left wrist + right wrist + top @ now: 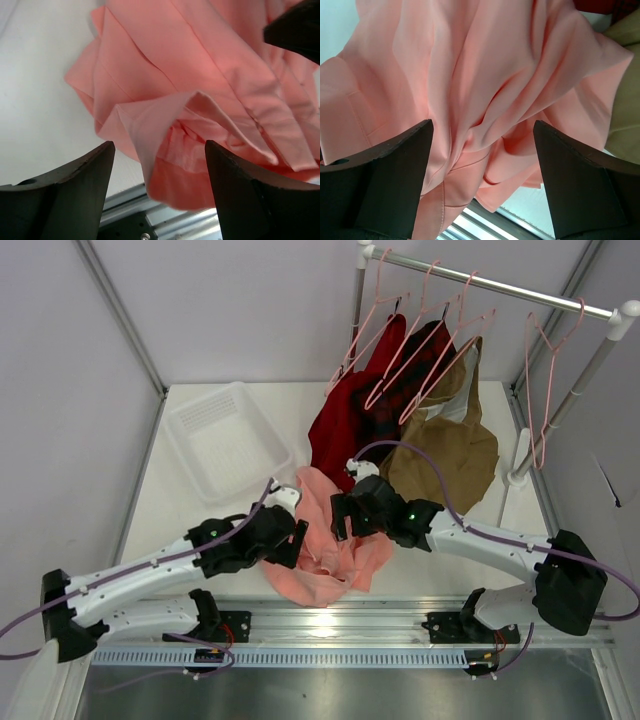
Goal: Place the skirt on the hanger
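Observation:
The salmon-pink skirt (325,545) lies crumpled on the table near the front edge. My left gripper (292,537) is at its left side, open, with a raised fold of skirt (200,60) hanging between the fingers (159,145). My right gripper (343,515) is over its upper right part, open, with bunched skirt folds (470,65) between its fingers (482,122). Neither holds the cloth. An empty pale-pink hanger (549,390) hangs at the right end of the rail.
A silver rail (500,285) at the back right carries more pink hangers with a dark red garment (345,420) and a tan-brown garment (450,455) draping onto the table behind the skirt. A white plastic basket (225,440) sits at the back left.

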Controlling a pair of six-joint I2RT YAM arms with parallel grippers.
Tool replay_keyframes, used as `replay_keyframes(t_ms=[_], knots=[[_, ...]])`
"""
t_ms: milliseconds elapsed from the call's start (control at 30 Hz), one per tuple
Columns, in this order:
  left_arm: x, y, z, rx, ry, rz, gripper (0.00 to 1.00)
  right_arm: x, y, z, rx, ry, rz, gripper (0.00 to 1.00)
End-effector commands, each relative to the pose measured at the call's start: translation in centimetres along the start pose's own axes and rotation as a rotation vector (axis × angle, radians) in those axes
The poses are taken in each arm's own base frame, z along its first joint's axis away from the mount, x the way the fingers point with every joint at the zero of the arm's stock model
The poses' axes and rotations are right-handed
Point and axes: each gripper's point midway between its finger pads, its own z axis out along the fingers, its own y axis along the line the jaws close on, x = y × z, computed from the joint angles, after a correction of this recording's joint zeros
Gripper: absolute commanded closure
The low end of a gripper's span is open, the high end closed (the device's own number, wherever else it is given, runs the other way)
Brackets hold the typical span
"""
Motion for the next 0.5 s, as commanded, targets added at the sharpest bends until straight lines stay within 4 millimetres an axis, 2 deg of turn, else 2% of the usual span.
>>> replay_keyframes(t_ms=[0, 67, 167, 200, 267, 300, 333, 400, 433, 467], knots=[[-3.2, 0.9, 1.1, -0.117, -0.077, 0.037, 0.22, -3.3, 0.7, -1.1, 0.004, -0.118, 0.04, 0.13], [-3.3, 0.6, 1.7, -0.112, -0.068, 0.079, 0.22, -3.4, 0.5, -1.4, 0.013, -0.124, 0.046, 0.12], [-3.2, 0.9, 2.9, -0.145, -0.065, 0.128, 0.37, -3.4, -0.4, -1.7, 0.054, -0.135, 0.06, 0.1], [-3.4, 1.2, 3.0, -0.165, -0.067, 0.128, 0.53, -3.5, -1.1, -1.8, 0.087, -0.149, 0.066, 0.1], [-4.2, 1.7, 3.0, -0.192, -0.087, 0.104, 0.73, -3.7, -1.7, -2.3, 0.114, -0.169, 0.078, 0.1], [-4.7, 2.6, 2.6, -0.24, -0.104, 0.082, 0.96, -3.7, -1.8, -2.4, 0.119, -0.175, 0.081, 0.09], [-5.9, 2.8, 1.7, -0.248, -0.146, 0.024, 1.0, -4.0, -1.8, -2.8, 0.116, -0.19, 0.085, 0.09], [-8.1, 4.3, 0.2, -0.289, -0.216, -0.071, 1.0, -4.3, -1.5, -2.9, 0.096, -0.195, 0.076, 0.09], [-9.4, 4.9, -1.5, -0.285, -0.264, -0.182, 1.0, -4.5, -0.6, -3.0, 0.05, -0.199, 0.07, 0.09], [-9.8, 7.2, -2.1, -0.336, -0.276, -0.275, 1.0, -4.6, -0.1, -3.0, 0.025, -0.203, 0.049, 0.09]])
